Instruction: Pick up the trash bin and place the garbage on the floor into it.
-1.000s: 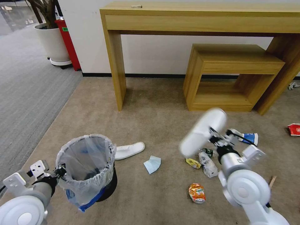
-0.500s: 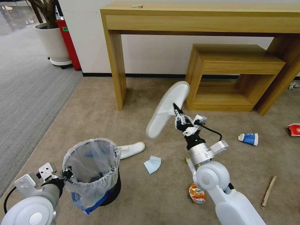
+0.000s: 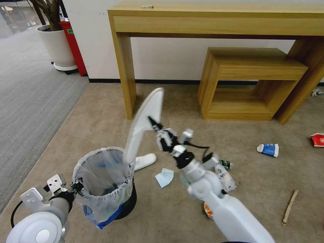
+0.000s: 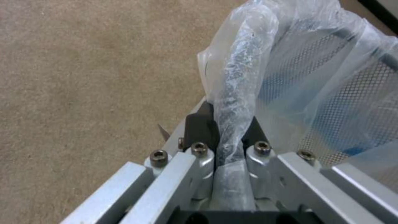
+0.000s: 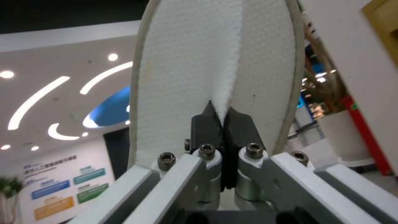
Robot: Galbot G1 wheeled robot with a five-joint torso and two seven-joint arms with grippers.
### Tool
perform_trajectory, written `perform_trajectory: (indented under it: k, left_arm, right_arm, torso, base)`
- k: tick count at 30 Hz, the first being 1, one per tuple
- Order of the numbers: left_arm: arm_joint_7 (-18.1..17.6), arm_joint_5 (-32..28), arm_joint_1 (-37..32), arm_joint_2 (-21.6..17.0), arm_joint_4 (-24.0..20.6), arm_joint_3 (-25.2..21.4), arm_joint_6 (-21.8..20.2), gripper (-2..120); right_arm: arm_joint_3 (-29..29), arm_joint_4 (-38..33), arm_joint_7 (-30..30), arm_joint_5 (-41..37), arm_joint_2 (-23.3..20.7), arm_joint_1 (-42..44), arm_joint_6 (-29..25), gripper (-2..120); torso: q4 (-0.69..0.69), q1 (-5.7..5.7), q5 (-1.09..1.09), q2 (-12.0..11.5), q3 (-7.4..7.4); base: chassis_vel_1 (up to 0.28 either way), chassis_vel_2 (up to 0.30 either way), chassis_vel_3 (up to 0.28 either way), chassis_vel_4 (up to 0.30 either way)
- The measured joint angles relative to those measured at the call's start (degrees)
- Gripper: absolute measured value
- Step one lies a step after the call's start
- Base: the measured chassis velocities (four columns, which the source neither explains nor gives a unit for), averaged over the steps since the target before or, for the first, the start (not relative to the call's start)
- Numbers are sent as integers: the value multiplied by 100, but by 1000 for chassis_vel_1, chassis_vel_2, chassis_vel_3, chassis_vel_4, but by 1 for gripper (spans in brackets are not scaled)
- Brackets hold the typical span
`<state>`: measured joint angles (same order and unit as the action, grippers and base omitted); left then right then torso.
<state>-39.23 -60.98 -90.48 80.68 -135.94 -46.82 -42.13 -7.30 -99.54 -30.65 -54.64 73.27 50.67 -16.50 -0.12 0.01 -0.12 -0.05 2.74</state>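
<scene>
Right gripper [image 3: 151,120] pinches a white slipper [image 3: 143,125] above the trash bin [image 3: 104,182].
Left gripper [image 3: 78,185] clamps the bin's bagged rim; beyond, beige carpet [image 3: 168,114] meets wooden table [image 3: 216,20] and wall.

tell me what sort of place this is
Probably an office lobby or mock hotel room: beige short-pile carpet meeting grey striped carpet, a long light-wood console table, and a potted plant in a white pot.

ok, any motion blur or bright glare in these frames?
Head view: the held slipper is smeared by motion blur, while the trash bin and floor litter stay sharp. Right wrist view: ceiling lights flare bright behind the slipper. Left wrist view: even light, bag plastic shows mild sheen.
</scene>
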Motion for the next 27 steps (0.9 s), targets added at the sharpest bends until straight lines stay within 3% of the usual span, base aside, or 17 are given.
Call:
perform_trajectory:
  k: [8, 18, 20, 21, 23, 24, 27]
  left_arm:
    - [38, 51, -89, 128, -158, 47, 0, 3]
    - [61, 71, -145, 173, -249, -37, 0, 3]
    - [63, 60, -155, 185, -276, -59, 0, 3]
    - [63, 60, -155, 185, -276, -59, 0, 3]
    - [63, 60, -147, 188, -289, -54, 0, 3]
    - [63, 60, -147, 188, -289, -54, 0, 3]
    - [63, 55, -140, 181, -301, -53, 0, 3]
  right_arm:
    - [-509, 968, -250, 708, 511, -733, -142, 0]
    - [-725, 1376, -166, 985, 731, -991, -194, 0]
    - [-788, 1399, -51, 1135, 670, -977, -194, 16]
    - [-788, 1399, -51, 1135, 670, -977, -194, 16]
    - [-855, 1354, 72, 1203, 582, -904, -187, 30]
    - [-855, 1354, 72, 1203, 582, -904, -187, 30]
    - [-922, 1284, 139, 1290, 484, -789, -169, 45]
  torso:
    - [0, -1, 0, 0, 0]
    - [0, 0, 0, 0, 0]
    - [0, 0, 1, 0, 0]
    - [0, 0, 1, 0, 0]
    - [0, 0, 1, 0, 0]
    - [0, 0, 1, 0, 0]
    - [0, 0, 1, 0, 0]
  base:
    - [0, 0, 0, 0]
    - [0, 0, 0, 0]
    - [0, 0, 0, 0]
    - [0, 0, 0, 0]
    - [0, 0, 0, 0]
    - [0, 0, 0, 0]
    - [0, 0, 0, 0]
